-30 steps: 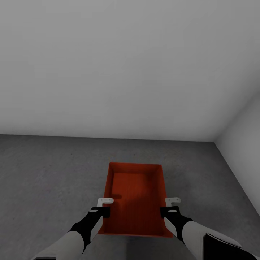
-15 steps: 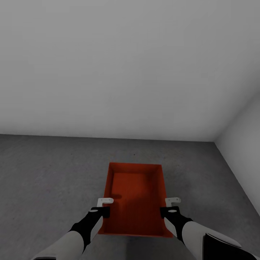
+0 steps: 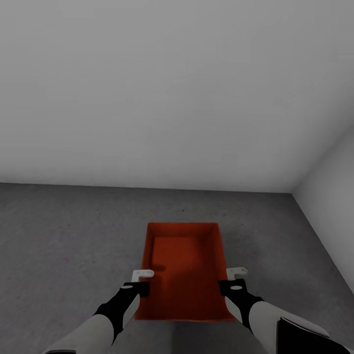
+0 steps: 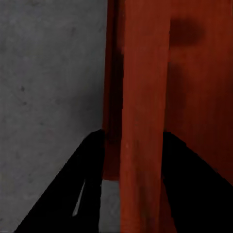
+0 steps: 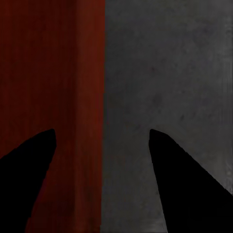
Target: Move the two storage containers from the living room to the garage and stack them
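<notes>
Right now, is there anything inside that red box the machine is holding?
The storage container looks empty: only its ribbed red bottom and walls show. Grey concrete floor lies around it. What is directly beneath it is covered by the container itself.

dim, even light | soft render blur | faint shadows

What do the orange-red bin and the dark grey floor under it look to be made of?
The orange-red open-topped rectangular bin looks like moulded plastic: uniform colour, thin sloped walls, matte with faint fine ribbing in the left wrist view. The dark grey floor looks like rough concrete: mottled, speckled, no seams or shine. Both are simulator renders, so this is appearance only.
</notes>
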Tool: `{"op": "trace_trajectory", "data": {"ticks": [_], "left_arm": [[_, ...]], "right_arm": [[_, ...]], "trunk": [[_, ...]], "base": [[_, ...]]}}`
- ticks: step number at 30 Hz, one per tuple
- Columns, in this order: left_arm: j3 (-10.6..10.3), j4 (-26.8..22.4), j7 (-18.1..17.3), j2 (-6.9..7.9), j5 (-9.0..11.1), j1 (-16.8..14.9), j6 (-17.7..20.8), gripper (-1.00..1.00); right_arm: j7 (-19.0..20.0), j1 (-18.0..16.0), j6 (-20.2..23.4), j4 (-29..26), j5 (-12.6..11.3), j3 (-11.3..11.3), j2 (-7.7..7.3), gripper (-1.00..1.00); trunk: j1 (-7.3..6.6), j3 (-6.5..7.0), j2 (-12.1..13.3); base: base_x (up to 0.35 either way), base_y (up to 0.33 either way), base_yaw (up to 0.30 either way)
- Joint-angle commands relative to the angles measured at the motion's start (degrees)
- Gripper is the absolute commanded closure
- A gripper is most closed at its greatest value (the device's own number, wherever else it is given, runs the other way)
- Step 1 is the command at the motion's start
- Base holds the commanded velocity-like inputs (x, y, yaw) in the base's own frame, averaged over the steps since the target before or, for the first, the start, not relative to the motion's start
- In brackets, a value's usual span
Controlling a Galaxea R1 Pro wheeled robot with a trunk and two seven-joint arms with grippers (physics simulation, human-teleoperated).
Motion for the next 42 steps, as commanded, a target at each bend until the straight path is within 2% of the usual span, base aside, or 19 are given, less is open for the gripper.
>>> {"op": "trace_trajectory", "data": {"ticks": [1,25,33,37,42], "left_arm": [[0.4,0.0,0.1,-0.03,-0.1,0.0,0.8,-1.00],[0.6,-0.5,0.0,0.08,-0.1,0.0,0.4,-1.00],[0.6,-0.5,0.0,0.09,3.0,0.0,0.4,-1.00],[0.6,-0.5,0.0,0.06,3.2,0.0,0.4,-1.00],[0.6,-0.5,0.1,0.04,3.4,0.0,0.4,-1.00]], "right_arm": [[-0.1,0.0,-0.2,0.1,-0.6,0.5,0.04,-1.00],[-0.1,0.0,-0.3,0.1,-0.7,0.5,-0.04,-1.00],[-0.1,0.0,-0.3,0.1,-0.8,0.4,-0.04,-1.00],[-0.1,0.0,-0.3,0.1,-0.8,0.4,-0.04,-1.00],[-0.1,0.0,-0.3,0.1,-0.8,0.4,-0.04,-1.00]], "trunk": [[-0.01,-0.04,0.0],[-0.01,-0.04,0.0],[-0.01,-0.04,0.0],[-0.01,-0.04,0.0],[-1.10,0.86,2.0]], "base": [[0.000,0.000,0.000],[0.000,0.000,0.000],[0.000,0.000,0.000],[0.000,0.000,0.000],[0.000,0.000,0.000]]}}
